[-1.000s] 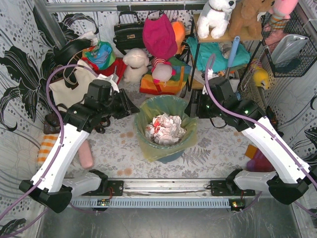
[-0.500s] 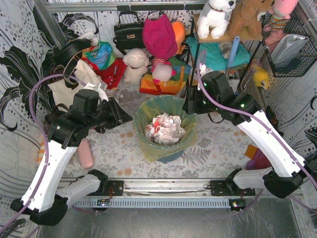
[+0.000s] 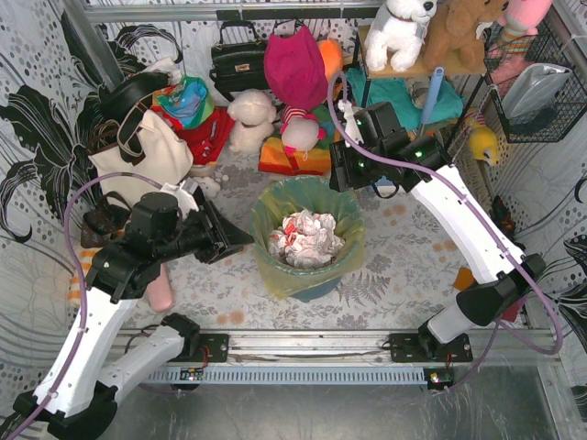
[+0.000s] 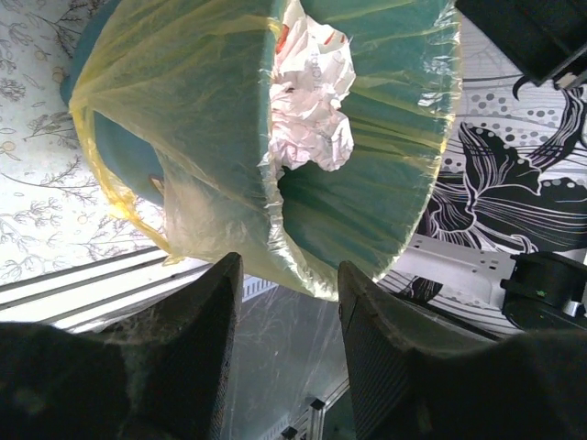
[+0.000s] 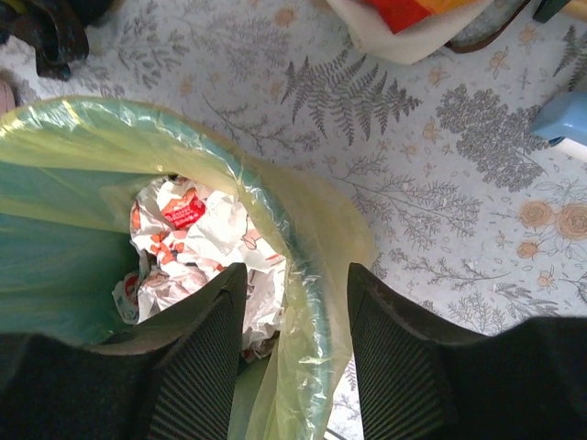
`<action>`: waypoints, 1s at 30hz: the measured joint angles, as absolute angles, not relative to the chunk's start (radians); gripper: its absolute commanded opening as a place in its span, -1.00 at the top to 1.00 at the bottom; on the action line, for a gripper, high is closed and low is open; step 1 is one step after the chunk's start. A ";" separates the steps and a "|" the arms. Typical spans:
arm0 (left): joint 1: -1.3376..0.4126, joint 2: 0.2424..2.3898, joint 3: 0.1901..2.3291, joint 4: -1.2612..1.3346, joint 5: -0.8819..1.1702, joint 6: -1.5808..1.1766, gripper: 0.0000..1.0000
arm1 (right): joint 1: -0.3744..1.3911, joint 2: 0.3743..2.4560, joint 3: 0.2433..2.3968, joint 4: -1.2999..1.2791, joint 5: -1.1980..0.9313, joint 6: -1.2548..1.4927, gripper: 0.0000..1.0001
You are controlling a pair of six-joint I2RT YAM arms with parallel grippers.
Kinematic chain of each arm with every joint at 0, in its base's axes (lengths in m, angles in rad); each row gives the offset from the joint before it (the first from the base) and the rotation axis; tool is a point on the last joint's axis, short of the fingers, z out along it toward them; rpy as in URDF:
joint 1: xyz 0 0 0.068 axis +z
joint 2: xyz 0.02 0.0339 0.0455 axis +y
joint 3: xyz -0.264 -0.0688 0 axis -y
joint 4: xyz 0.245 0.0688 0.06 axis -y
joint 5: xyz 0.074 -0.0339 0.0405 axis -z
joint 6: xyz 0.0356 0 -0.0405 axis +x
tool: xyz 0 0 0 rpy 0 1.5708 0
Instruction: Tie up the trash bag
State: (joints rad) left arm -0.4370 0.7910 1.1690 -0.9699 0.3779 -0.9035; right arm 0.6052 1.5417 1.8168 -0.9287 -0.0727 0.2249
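A floral-printed counter [image 3: 394, 266], hemmed by black-and-white patterned walls [image 3: 37, 110], carried one teal bin [image 3: 323, 290] lined by one trash bag [image 3: 271, 266] folded over its rim, with the left gripper [image 3: 244, 240] and the right gripper [image 3: 337, 176] flanking it, both spread and empty.

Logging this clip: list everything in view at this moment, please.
trash bag: one, yellow-green, lining the bin, table centre
crumpled paper: a heap, white with red print, inside the bag
bin: one, teal, table centre
tote bag: one, cream, far left
handbag: one, black, at the back
plush toys: several, mostly white or brown, back and shelf
left gripper: black, open, left of the bin
right gripper: black, open, above the bin's far rim
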 measured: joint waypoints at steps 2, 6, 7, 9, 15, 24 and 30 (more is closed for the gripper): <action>-0.441 0.786 1.165 -0.956 0.377 -0.921 -0.09 | 0.603 1.551 1.817 -0.941 -0.086 0.214 0.06; -0.458 0.779 1.137 -0.908 0.373 -0.957 -0.05 | 0.595 1.551 1.812 -0.951 -0.102 0.199 0.08; -0.468 0.775 1.127 -0.897 0.369 -0.966 -0.05 | 0.593 1.551 1.809 -0.951 -0.104 0.196 0.08; -0.495 0.775 1.113 -0.889 0.359 -0.983 -0.05 | 0.587 1.550 1.798 -0.951 -0.106 0.192 0.09; -0.578 0.789 1.110 -0.879 0.323 -1.015 0.01 | 0.570 1.549 1.774 -0.953 -0.113 0.185 0.20; -0.687 0.813 1.075 -0.844 0.263 -1.054 0.33 | 0.568 1.539 1.728 -0.946 -0.118 0.178 0.50; -0.707 0.835 1.076 -0.836 0.221 -1.061 0.50 | 0.561 1.489 1.683 -0.934 -0.112 0.199 0.79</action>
State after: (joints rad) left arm -0.7074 0.8349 1.0756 -0.8356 0.2211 -1.0611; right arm 0.5610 1.4891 1.6833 -0.9340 -0.1123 0.1993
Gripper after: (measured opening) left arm 0.305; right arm 0.168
